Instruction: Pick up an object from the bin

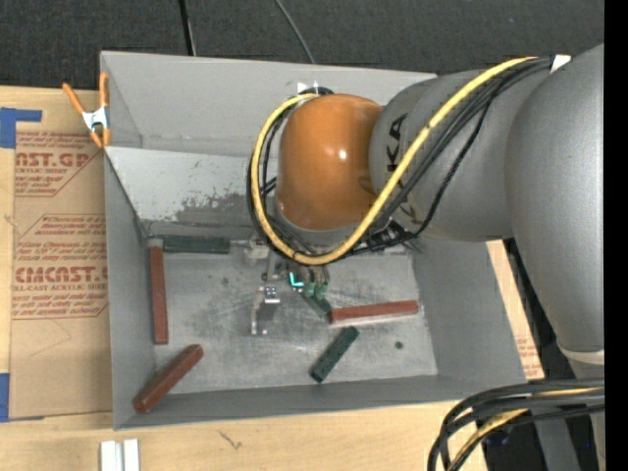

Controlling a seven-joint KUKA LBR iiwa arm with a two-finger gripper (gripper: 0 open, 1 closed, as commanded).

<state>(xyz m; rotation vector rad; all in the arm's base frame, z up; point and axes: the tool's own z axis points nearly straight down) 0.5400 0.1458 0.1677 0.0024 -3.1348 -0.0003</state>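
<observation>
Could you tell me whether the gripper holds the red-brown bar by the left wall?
No, the red-brown bar lies by the wall, well apart from the gripper.

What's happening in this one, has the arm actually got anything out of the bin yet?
The arm reaches into the grey bin from the right, its gripper low over the floor's middle. Nothing is visibly held. Nearest are a red-brown bar right of it and a dark green bar nearer the front. Another red-brown bar lies by the left wall, one in the front-left corner, another green bar at the back wall.
</observation>
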